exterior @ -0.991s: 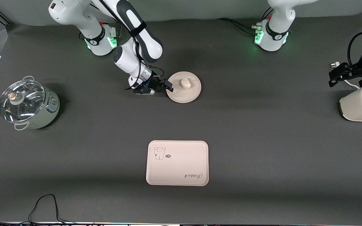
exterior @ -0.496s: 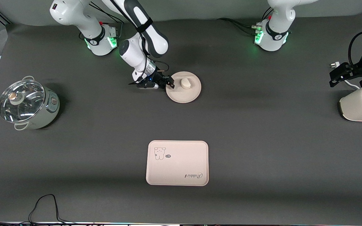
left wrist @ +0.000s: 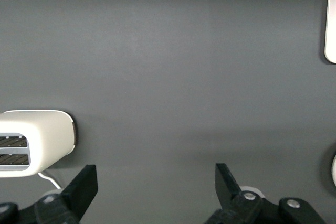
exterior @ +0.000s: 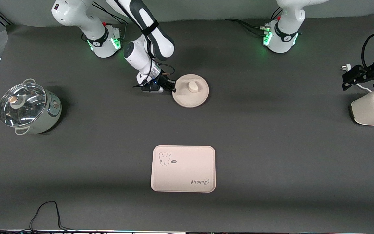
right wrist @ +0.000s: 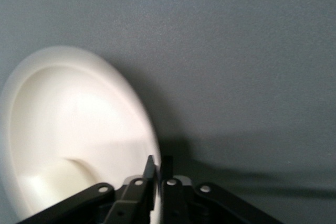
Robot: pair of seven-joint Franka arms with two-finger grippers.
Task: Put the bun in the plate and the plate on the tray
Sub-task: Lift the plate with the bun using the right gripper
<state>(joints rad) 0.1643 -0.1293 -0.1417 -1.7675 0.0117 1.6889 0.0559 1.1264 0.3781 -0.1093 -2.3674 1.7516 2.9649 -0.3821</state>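
Nearest the camera, the tray (exterior: 183,168) sits bare on the surface (exterior: 271,156). Farther back, the right claw (exterior: 172,88) is pinched tight on the plate (exterior: 191,96) rim, bun (exterior: 193,86) inside. It was spread at that rim a second ago; plate's nudged slightly. Left claw (left wrist: 155,184) waits wide open above the toaster (exterior: 373,109).

Bare mat lies between the plate (exterior: 191,97) and the tray (exterior: 183,168); the pot (exterior: 28,108) and what looks like a toaster (exterior: 372,110) stand well apart.
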